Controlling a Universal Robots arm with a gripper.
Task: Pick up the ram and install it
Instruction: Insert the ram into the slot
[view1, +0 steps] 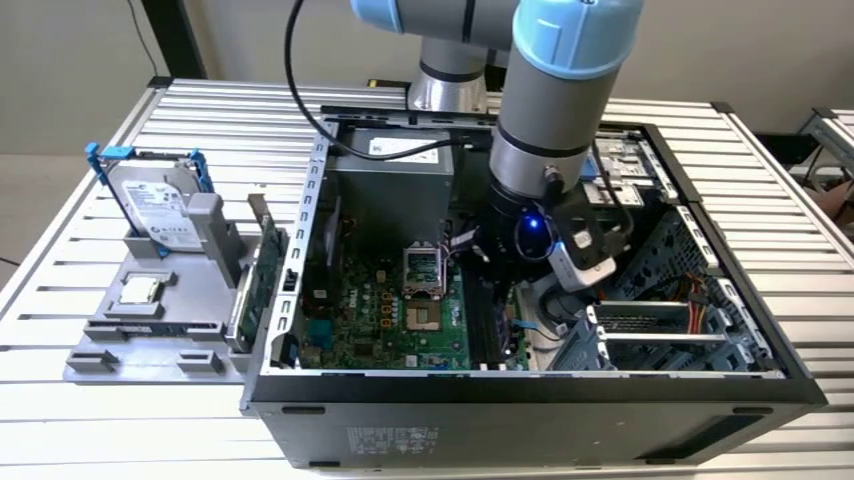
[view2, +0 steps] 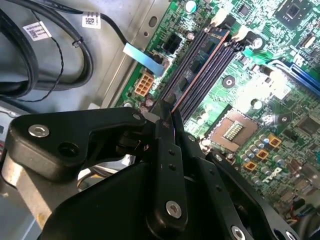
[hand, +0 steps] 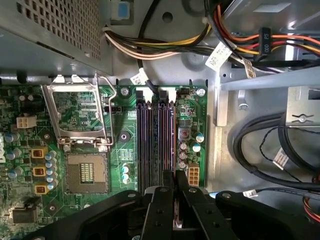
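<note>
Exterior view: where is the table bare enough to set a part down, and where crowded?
The table is bare at the exterior view's lower left, by the grey holder, and right of the case. Crowded: inside the case, where the gripper holds the ram.

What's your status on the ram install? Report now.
Gripper shut on the ram, down inside the computer case. Ram stands edge-on in a black memory slot on the motherboard; fully seated, cannot tell. Nothing blocking the slot.

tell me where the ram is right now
In both wrist views the ram stands edge-on over the motherboard's black slots, its near end pinched in the gripper, beside the open CPU socket.
</note>
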